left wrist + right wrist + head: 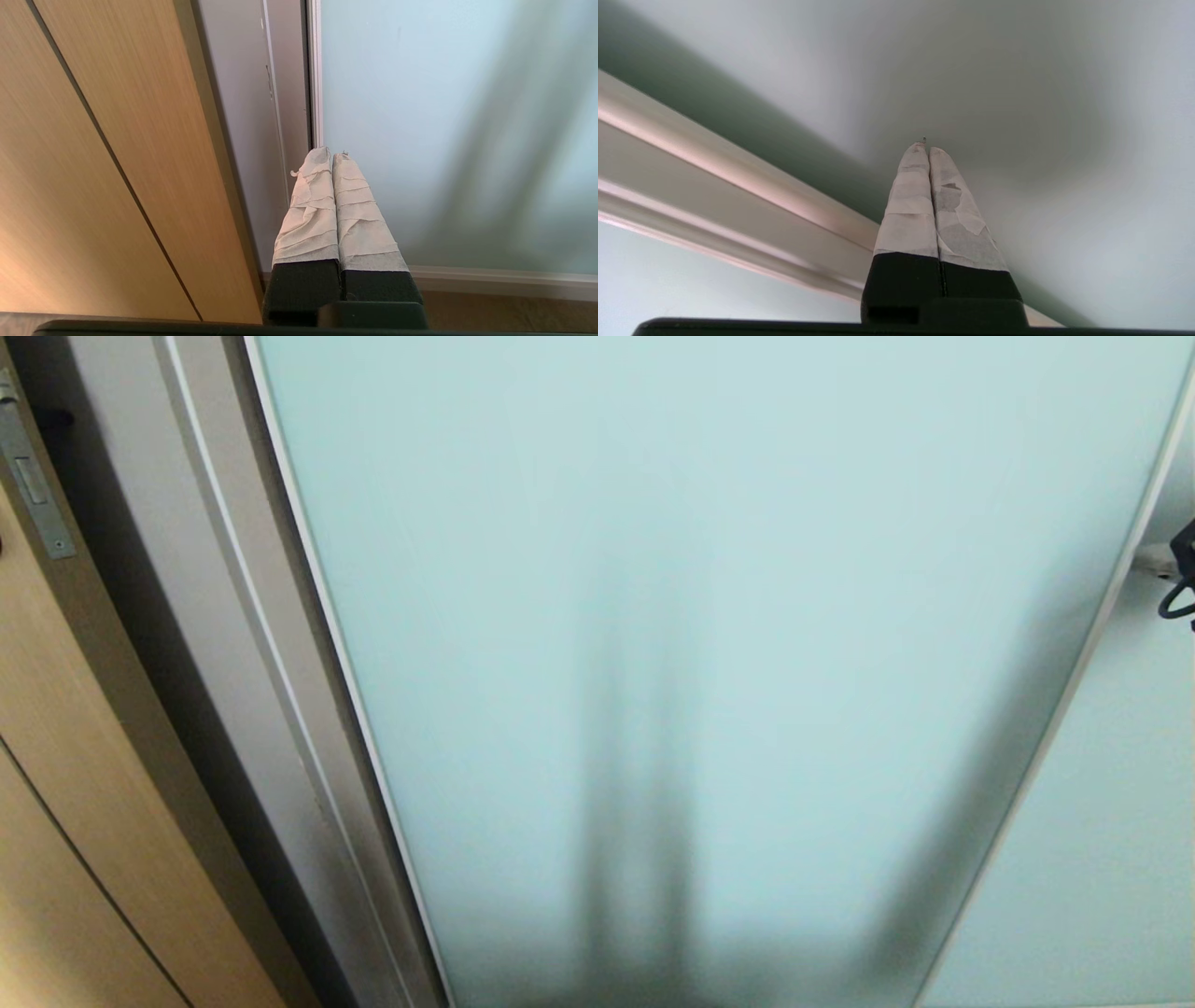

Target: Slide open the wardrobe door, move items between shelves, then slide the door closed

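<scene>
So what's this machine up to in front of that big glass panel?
It is facing a wardrobe whose frosted sliding door is closed, so nothing inside shows. The right hand, fingers pressed together and empty, is raised close to the glass near the door's silver frame. The left hand, also shut and empty, points at the door's other edge beside a tan wooden door.

Frosted matt glass sliding wardrobe door (pixel 709 644), silver metal-framed; matt wood-grain tan door (pixel 93 163).

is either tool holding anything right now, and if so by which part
Nothing is held. The left tool and right tool are both shut on nothing, in front of the sliding wardrobe door.
</scene>
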You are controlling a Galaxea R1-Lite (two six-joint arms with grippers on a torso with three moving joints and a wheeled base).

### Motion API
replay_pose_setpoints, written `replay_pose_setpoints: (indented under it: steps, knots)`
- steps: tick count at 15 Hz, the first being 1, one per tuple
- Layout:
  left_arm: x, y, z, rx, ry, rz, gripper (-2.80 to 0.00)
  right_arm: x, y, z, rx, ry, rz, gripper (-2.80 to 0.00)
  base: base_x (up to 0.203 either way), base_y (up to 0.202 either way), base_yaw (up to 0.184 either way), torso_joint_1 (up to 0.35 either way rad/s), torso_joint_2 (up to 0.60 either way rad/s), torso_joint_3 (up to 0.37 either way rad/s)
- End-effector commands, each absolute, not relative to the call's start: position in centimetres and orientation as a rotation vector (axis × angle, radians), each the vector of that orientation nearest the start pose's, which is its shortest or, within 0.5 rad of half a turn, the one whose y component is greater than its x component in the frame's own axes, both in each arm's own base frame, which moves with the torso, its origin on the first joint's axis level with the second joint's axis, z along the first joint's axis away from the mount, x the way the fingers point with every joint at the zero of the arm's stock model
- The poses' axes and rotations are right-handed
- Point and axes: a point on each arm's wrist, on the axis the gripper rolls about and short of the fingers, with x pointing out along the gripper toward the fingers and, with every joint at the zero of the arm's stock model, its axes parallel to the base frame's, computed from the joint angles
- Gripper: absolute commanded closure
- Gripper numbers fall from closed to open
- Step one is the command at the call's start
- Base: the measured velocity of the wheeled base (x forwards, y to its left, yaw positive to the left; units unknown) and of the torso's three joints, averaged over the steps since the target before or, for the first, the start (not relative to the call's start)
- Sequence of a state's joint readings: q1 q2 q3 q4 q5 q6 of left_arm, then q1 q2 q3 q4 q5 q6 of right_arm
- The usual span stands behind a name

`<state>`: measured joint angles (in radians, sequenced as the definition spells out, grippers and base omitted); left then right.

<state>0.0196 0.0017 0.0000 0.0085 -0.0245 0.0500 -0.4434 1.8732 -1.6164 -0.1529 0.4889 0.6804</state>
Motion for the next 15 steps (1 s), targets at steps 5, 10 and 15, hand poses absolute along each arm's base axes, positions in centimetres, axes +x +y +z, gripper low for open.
replay_pose_setpoints:
  steps: [5, 10, 15]
  knots:
    - [-2.2, -0.1, 7.4, 0.050, 0.014, -0.005, 0.00, 34.8, -15.3, 30.2, 0.730, 0.109, 0.020, 0.00, 0.000, 0.000, 0.000, 0.000, 0.00, 0.000]
    - [-2.2, -0.1, 7.4, 0.050, 0.013, -0.005, 0.00, 35.0, -16.1, 30.0, 0.724, 0.099, -0.006, 0.00, 0.000, 0.000, 0.000, 0.000, 0.00, 0.000]
    - [-2.2, -0.1, 7.4, 0.050, 0.013, -0.005, 0.00, 34.5, -17.6, 30.1, 0.718, 0.080, -0.043, 0.00, 0.000, 0.000, 0.000, 0.000, 0.00, 0.000]
